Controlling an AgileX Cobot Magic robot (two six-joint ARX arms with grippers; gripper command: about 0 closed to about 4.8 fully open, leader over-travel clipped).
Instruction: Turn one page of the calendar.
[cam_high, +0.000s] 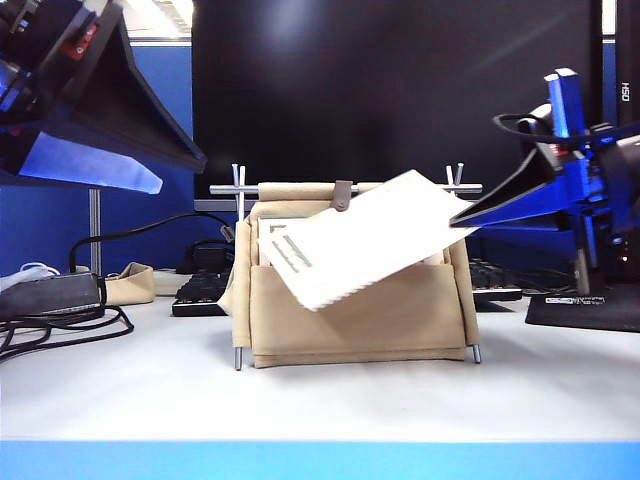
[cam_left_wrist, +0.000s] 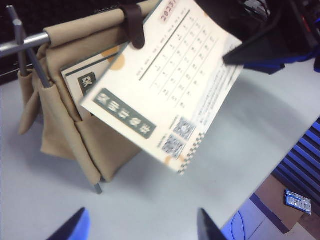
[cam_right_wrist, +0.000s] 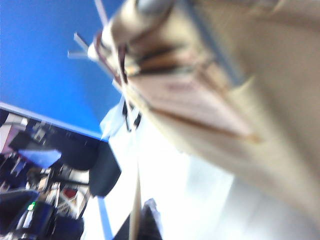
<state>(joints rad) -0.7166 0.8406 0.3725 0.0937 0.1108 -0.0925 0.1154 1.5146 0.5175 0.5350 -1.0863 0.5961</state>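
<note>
Left gripper (cam_high: 150, 185) hangs near, up at left, jaws spread, empty. Monitor (cam_high: 400, 90) looms behind. Calendar (cam_high: 350, 310) stands mid-table. Page (cam_high: 365, 250) lifted, tilted, pinched at its corner by right gripper (cam_high: 470, 222). Risk: thin corner hold slips, or page snags the strap (cam_high: 342, 196) and tips the stand.

Right end effector (cam_high: 470, 212) pinches the page (cam_high: 365, 240), tilted across the calendar (cam_high: 350, 320).

I read red "2023/" at the upper corner of the page (cam_left_wrist: 165, 95), the rest cut off at the frame edge. Its date grid, dark banner characters and two QR codes are too blurred for me to read.
</note>
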